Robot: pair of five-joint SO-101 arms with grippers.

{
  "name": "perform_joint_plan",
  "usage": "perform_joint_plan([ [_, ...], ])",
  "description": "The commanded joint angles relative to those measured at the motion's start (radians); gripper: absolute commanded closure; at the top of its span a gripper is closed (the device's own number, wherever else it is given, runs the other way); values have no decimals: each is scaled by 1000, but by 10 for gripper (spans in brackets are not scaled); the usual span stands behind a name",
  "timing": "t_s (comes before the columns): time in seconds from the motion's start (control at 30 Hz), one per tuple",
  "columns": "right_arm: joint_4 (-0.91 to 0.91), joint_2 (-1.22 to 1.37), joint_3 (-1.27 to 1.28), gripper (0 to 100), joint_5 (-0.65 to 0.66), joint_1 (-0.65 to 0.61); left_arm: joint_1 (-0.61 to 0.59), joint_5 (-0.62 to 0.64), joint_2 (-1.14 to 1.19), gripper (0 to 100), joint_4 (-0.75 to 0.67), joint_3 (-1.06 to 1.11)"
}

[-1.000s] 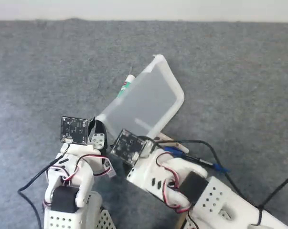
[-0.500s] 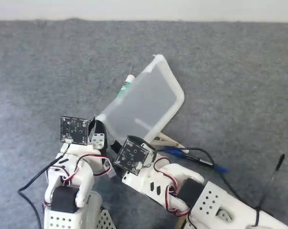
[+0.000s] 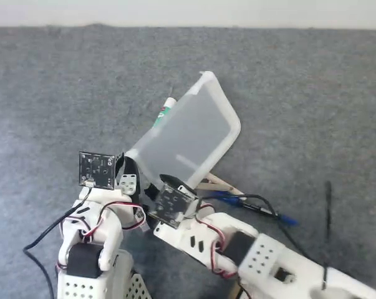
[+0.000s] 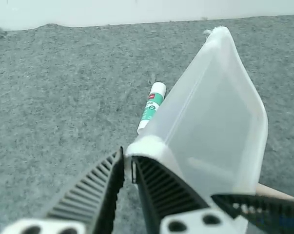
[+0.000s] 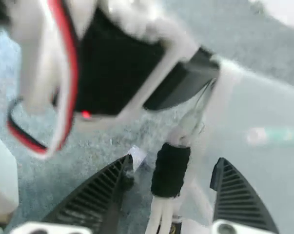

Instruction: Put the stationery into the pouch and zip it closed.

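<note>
A translucent white pouch [image 3: 188,134] lies tilted on the grey carpet, its near corner raised. My left gripper [image 4: 128,156] is shut on that corner of the pouch [image 4: 210,126]. A white and green glue stick [image 3: 165,112] lies against the pouch's far left edge, also clear in the left wrist view [image 4: 151,106]. My right gripper [image 5: 173,165] is open right beside the left arm's black motor and wires, with the pouch [image 5: 264,161] next to it. A blue pen [image 3: 228,197] and a wooden stick [image 3: 220,182] lie by the right arm.
A dark pen with a blue end [image 3: 281,217] lies on the carpet to the right of the right arm, under its cable. Both arm bases crowd the near edge. Open carpet [image 3: 300,93] stretches back to a white wall.
The right arm has swung toward the left arm and the pouch's near corner. The left arm and the pouch have stayed put.
</note>
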Motion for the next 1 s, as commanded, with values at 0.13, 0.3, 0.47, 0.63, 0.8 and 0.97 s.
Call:
perform_joint_plan([
  [0.13, -41, 182, -143, 749, 15, 25, -32, 6, -15, 989, -6, -28],
  [0.3, -44, 182, -149, 796, 14, 64, -29, 6, -17, 989, -6, -28],
  [0.47, -13, 182, -192, 933, 14, 101, -29, 5, -17, 989, -6, -27],
  [0.63, 110, 182, -253, 988, 14, 133, -31, 5, -17, 989, -5, -27],
  [0.8, 323, 180, -364, 991, 15, 171, -37, 5, -17, 989, 0, -28],
  [0.97, 484, 137, -439, 991, 15, 249, -29, -49, -17, 989, 28, -28],
])
